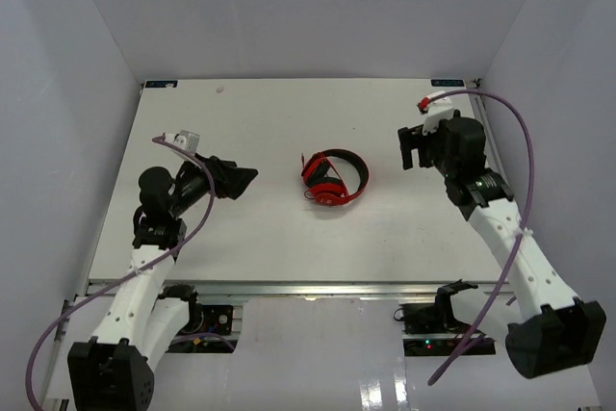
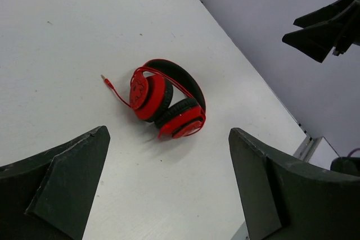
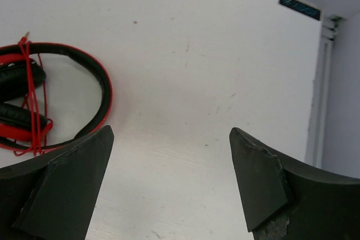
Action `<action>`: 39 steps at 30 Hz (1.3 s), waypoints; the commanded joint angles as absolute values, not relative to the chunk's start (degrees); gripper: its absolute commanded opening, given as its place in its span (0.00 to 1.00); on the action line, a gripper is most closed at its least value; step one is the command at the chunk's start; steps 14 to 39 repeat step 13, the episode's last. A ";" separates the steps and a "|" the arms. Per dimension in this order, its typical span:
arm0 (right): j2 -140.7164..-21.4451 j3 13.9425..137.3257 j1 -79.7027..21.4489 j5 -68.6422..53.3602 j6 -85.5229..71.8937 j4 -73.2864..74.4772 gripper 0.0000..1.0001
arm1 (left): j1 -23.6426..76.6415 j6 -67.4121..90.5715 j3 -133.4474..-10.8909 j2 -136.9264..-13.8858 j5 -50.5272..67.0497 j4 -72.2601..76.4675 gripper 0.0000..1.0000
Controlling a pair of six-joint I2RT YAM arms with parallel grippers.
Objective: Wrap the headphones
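Note:
The red headphones point(image 1: 332, 180) lie on the white table near its middle, ear cups folded in under the black headband, with the thin red cord wound around them point(image 3: 34, 111). In the left wrist view the headphones point(image 2: 166, 102) lie ahead of the fingers, and the cord's plug end sticks out on the table to their left. My left gripper point(image 1: 241, 180) hovers to the left of them, open and empty. My right gripper point(image 1: 416, 148) hangs to the right of them, open and empty too. Both are apart from the headphones.
Thick purple cables point(image 1: 515, 132) loop off both arms. The table's back edge meets a white wall; side walls close in left and right. The right gripper point(image 2: 326, 26) shows as a dark shape at the top right of the left wrist view.

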State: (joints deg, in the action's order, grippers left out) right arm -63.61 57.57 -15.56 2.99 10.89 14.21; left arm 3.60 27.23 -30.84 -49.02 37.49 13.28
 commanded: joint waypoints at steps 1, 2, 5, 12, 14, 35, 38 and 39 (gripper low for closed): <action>-50.43 48.10 -15.70 14.05 10.36 8.31 0.90 | 3.60 23.92 -28.64 -39.09 39.69 6.98 0.98; -49.06 46.46 -15.65 15.26 10.31 8.28 0.90 | 3.60 23.54 -28.15 -37.10 39.62 5.69 0.98; -47.42 46.03 -15.47 18.31 9.82 12.05 0.90 | 3.52 22.38 -27.58 -35.81 41.54 3.48 0.98; -44.91 43.42 -14.42 5.65 15.86 14.41 0.90 | 3.56 22.50 -28.17 -37.88 42.98 3.43 0.98; -44.94 43.10 -14.38 4.10 15.69 14.59 0.90 | 3.52 22.37 -28.16 -37.66 42.73 3.18 0.98; -44.94 43.10 -14.38 4.10 15.69 14.59 0.90 | 3.52 22.37 -28.16 -37.66 42.73 3.18 0.98; -44.94 43.10 -14.38 4.10 15.69 14.59 0.90 | 3.52 22.37 -28.16 -37.66 42.73 3.18 0.98; -44.94 43.10 -14.38 4.10 15.69 14.59 0.90 | 3.52 22.37 -28.16 -37.66 42.73 3.18 0.98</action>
